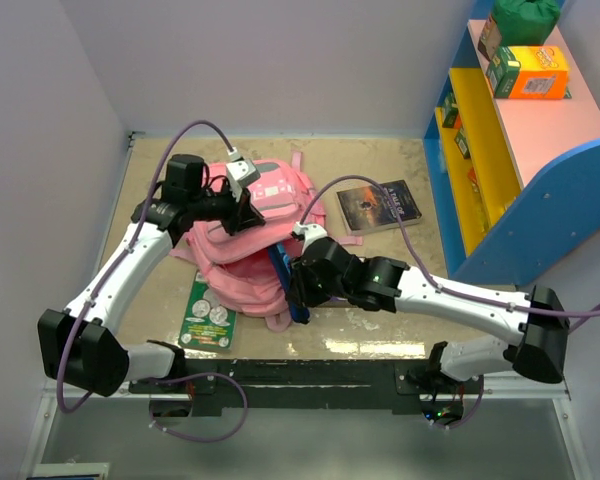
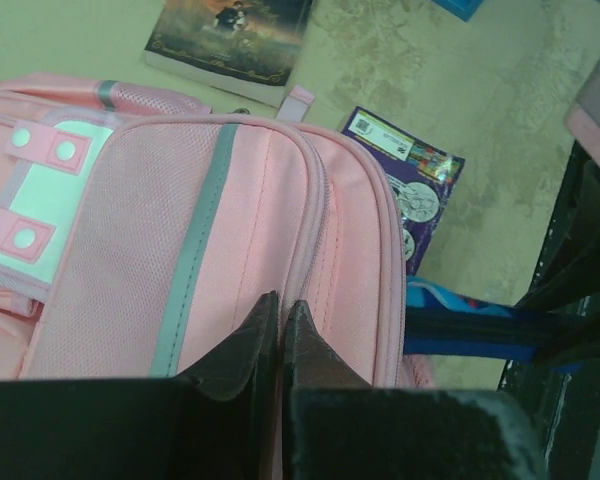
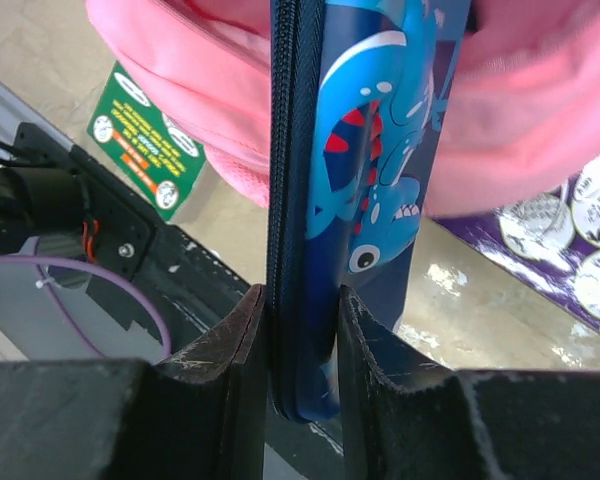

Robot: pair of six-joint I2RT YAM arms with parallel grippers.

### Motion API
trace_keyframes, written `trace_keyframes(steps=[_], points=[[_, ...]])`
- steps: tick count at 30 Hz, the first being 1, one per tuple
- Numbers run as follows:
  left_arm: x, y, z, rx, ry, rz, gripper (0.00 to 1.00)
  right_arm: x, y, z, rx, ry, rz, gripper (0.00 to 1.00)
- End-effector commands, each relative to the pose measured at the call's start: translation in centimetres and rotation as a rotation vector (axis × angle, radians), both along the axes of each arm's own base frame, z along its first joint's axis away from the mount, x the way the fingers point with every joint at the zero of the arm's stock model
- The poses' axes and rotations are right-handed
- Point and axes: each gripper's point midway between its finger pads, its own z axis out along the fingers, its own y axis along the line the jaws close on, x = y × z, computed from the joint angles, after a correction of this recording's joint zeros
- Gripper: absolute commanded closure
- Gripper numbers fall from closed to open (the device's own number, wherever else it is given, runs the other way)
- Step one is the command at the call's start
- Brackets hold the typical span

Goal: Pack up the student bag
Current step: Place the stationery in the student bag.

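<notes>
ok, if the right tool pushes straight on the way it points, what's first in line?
The student bag. The right tool, shut on the blue pencil case, points into its pink opening; the case's far end is between the folds, so fabric likely comes first. Depth inside is unclear.

Right gripper (image 3: 300, 305): jaws clamped on the lower end of a dark-blue case (image 3: 370, 150), one finger on each flat side. The zip edge runs straight up from between them. Shark print on the face right of the zip. The case's upper end sits in the pink bag (image 3: 540, 100), fabric bulging above both jaws. Up-left of the jaws, a green card (image 3: 145, 150) flat on the table (image 3: 40, 60). Right of them, a purple booklet (image 3: 570, 250). Left, a purple cable (image 3: 90, 275).
</notes>
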Motion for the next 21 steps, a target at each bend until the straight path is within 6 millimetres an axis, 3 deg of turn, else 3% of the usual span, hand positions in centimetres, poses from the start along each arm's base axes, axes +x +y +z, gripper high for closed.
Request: trace_keyframes(steps=[1,2,4,6,7,10,12,15,18,21], points=[[-4.8,-2.3,5.9,-0.143,-0.156,-0.316,1.00,1.9,4.0,5.7,0.094,-0.134,0.076,1.00],[-5.0,-2.3,6.2,-0.147,-0.158,-0.327,1.00,2.8,4.5,7.5,0.108,-0.170,0.062,1.00],[-5.4,-2.2,6.1,-0.146,-0.139,-0.339,1.00,5.2,4.4,7.6,0.044,-0.241,0.005,1.00],[-5.5,-2.2,6.4,-0.150,-0.136,-0.335,1.00,7.2,4.8,9.4,0.034,-0.318,-0.033,1.00],[-5.4,-2.3,6.6,-0.154,-0.135,-0.330,1.00,9.0,4.5,8.9,-0.021,-0.365,-0.094,1.00],[-5.3,-2.3,6.9,-0.165,-0.127,-0.313,1.00,12.2,4.5,10.4,-0.067,-0.506,-0.194,1.00],[-5.3,-2.3,6.8,-0.169,-0.118,-0.300,1.00,14.2,3.6,10.0,-0.151,-0.605,-0.270,1.00],[-5.1,-2.2,6.5,-0.165,-0.109,-0.278,1.00,15.2,3.4,9.8,-0.185,-0.711,-0.320,1.00],[-5.0,-2.1,5.9,-0.156,-0.095,-0.267,1.00,14.5,3.6,8.9,-0.239,-0.762,-0.341,0.95],[-4.9,-2.1,5.3,-0.156,-0.080,-0.259,1.00,12.3,4.9,6.7,-0.260,-0.753,-0.255,0.70]])
